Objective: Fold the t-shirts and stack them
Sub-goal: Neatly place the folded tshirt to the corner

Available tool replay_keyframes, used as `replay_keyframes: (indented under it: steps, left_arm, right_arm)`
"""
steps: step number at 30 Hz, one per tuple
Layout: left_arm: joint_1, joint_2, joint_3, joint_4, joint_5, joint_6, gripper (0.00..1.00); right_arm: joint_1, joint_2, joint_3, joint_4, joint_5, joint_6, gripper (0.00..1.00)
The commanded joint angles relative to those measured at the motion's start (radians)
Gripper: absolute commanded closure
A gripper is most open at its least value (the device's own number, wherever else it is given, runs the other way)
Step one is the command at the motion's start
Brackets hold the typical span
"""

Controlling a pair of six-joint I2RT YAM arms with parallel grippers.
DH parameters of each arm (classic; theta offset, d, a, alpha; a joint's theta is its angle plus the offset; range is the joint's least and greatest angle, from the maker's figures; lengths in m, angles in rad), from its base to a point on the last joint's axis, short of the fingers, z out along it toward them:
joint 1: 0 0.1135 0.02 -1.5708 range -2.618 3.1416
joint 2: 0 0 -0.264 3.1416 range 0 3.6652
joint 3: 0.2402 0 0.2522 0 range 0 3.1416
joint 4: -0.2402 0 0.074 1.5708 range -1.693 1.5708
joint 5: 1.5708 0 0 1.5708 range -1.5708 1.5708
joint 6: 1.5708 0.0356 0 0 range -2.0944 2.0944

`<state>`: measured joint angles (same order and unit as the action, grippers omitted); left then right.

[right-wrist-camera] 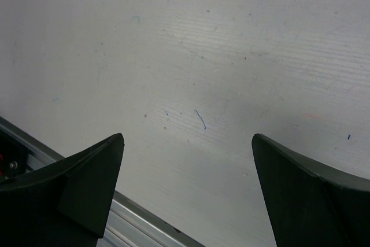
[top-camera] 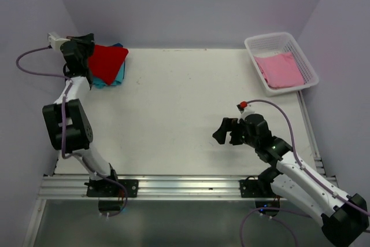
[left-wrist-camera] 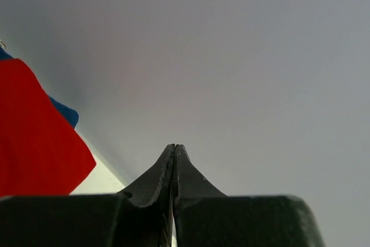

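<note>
The folded red t-shirt (top-camera: 108, 62) lies in the upper left corner of the counter (top-camera: 185, 96), on top of a small pile. A teal t-shirt (top-camera: 115, 78) shows beneath its lower edge and a sliver of dark blue t-shirt (top-camera: 118, 45) peeks out at the top. The pile sits far back against the wall, probably to keep the middle of the counter free as a folding area. From above, the folds under the red layer are mostly covered, so how neatly the lower shirts line up cannot be judged.

The left hand (top-camera: 81, 44) sits just beside the red shirt's left edge, at the far left of the frame. Its wrist view shows the two fingers pressed flat together with no cloth between them, so it is closed and holding nothing. It points past the pile toward the grey wall (left-wrist-camera: 243, 56), with the red cloth off to the lower left.

The right hand (top-camera: 222, 132) hovers over bare counter in the lower right, well apart from every shirt. Its fingers (right-wrist-camera: 87, 183) are spread wide and empty, which looks like a waiting posture.

A pink t-shirt (top-camera: 280, 70) lies in the white lattice basket (top-camera: 269, 35) in the upper right. It is likely the next garment to fold, and the right arm is the nearer one.
</note>
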<state>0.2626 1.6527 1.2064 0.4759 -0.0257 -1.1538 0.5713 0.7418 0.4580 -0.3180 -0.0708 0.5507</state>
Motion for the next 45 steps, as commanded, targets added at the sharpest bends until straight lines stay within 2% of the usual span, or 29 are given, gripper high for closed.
replay_keyframes:
  steps: [1,2,4,8,12,15,18,24,26,27,29,30,32,33,35,38,39,43,45]
  left_arm:
    - [0.013,0.230,0.201,0.113,0.255,0.051,1.00]
    - [0.015,0.352,0.249,0.096,0.292,0.031,1.00]
    - [0.020,0.476,0.309,0.049,0.316,0.019,1.00]
    - [0.020,0.584,0.282,-0.059,0.267,0.048,1.00]
    - [0.029,0.625,0.151,-0.082,0.222,0.017,1.00]
    - [0.035,0.677,0.159,-0.122,0.274,0.022,1.00]
    - [0.041,0.662,0.128,-0.048,0.312,0.014,1.00]
    - [0.041,0.448,0.056,0.295,0.403,-0.026,1.00]
    - [0.040,0.351,0.059,0.363,0.429,-0.044,0.84]
    - [0.033,0.317,0.062,0.374,0.447,-0.037,0.70]
    - [0.026,0.199,0.052,0.371,0.457,0.001,0.59]
    - [0.009,0.156,0.020,0.371,0.467,0.012,0.48]
    - [-0.012,0.026,-0.034,0.382,0.471,0.035,0.38]
    - [-0.046,-0.016,-0.091,0.383,0.477,0.045,0.29]
    - [-0.092,-0.131,-0.148,0.359,0.487,0.094,0.23]
    - [-0.225,-0.267,-0.269,0.294,0.492,0.189,0.20]
    - [-0.308,-0.328,-0.345,0.277,0.486,0.210,0.17]
    - [-0.500,-0.460,-0.465,0.150,0.474,0.359,0.11]
    - [-0.599,-0.516,-0.493,0.080,0.462,0.468,0.00]
  right_arm:
    - [0.001,-0.030,-0.015,0.049,-0.018,0.023,0.04]
    - [0.001,-0.041,-0.024,0.051,-0.021,0.028,0.05]
    - [-0.001,-0.054,-0.036,0.053,-0.026,0.037,0.07]
    - [-0.002,-0.105,-0.047,0.017,-0.006,0.046,0.07]
    - [-0.002,-0.142,-0.044,-0.010,0.015,0.034,0.04]
    - [-0.001,-0.137,-0.028,-0.021,0.014,0.025,0.04]
    - [-0.001,-0.137,-0.016,-0.024,0.019,0.018,0.02]
    - [-0.001,-0.142,-0.001,-0.020,0.054,0.006,0.01]
    - [-0.002,-0.139,0.010,-0.023,0.065,0.000,0.01]
    - [-0.002,-0.137,0.014,-0.023,0.089,0.000,0.01]
    - [-0.002,-0.139,0.021,-0.018,0.106,-0.011,0.01]
    - [-0.001,-0.139,0.024,-0.013,0.114,-0.014,0.01]
    - [-0.001,-0.137,0.033,-0.001,0.146,-0.026,0.01]
    - [-0.001,-0.133,0.036,0.003,0.158,-0.028,0.01]
    - [-0.002,-0.122,0.057,0.013,0.212,-0.041,0.01]
    - [-0.002,-0.072,0.119,0.001,0.291,-0.069,0.01]
    - [-0.004,-0.049,0.139,-0.006,0.307,-0.078,0.01]
    - [-0.004,0.103,0.278,-0.070,0.411,-0.124,0.01]
    - [-0.004,0.139,0.317,-0.096,0.424,-0.126,0.01]
